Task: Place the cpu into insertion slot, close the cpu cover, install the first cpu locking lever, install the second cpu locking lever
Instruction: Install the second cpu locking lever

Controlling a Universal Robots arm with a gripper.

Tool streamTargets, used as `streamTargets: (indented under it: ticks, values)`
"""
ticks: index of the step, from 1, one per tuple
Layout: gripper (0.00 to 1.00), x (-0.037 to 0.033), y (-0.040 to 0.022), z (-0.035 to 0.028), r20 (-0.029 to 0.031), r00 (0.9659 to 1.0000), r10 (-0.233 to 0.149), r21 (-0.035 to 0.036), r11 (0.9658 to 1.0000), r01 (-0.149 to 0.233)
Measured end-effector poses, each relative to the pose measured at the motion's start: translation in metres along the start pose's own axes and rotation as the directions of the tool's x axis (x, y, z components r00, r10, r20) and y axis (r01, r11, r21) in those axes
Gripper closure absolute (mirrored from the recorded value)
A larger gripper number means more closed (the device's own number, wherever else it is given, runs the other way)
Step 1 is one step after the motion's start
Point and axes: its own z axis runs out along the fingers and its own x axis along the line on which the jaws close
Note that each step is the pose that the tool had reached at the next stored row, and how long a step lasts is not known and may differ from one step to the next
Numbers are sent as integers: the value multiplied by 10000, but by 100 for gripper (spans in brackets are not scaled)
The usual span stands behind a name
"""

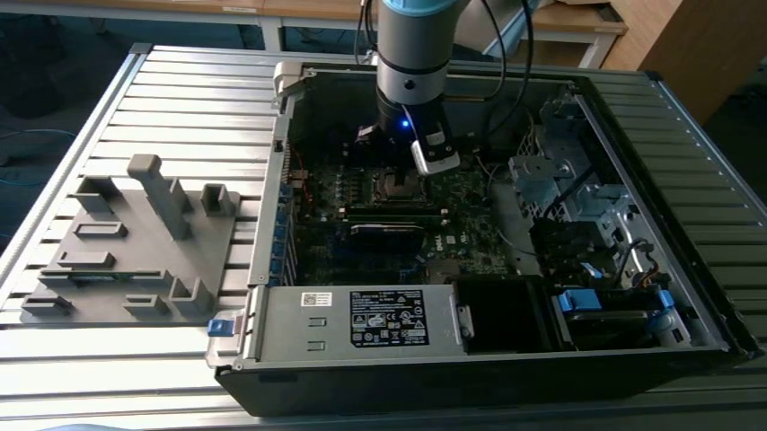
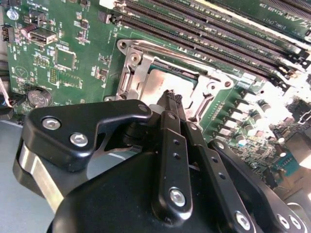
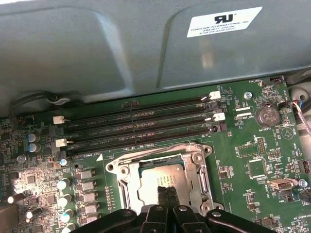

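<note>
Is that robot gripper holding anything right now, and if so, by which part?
Nothing is held. The gripper is shut with nothing between its fingertips, poised at the cpu, which already sits in the insertion slot.

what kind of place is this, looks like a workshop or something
Probably a robotics lab or test bench for computer assembly. An open desktop computer case lies on a slatted metal table, a robot arm reaches down over its green motherboard, and a grey parts fixture sits beside the case.

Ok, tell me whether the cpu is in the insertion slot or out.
In. The cpu lies flat inside the insertion slot, framed by its metal rim, in both wrist views. The gripper is above it, fingers together.
</note>
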Motion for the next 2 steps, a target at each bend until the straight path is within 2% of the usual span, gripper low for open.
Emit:
streamTargets:
  ticks: [2]
  values:
    - [90,0,0,0,0,10000,0,0,10000,0]
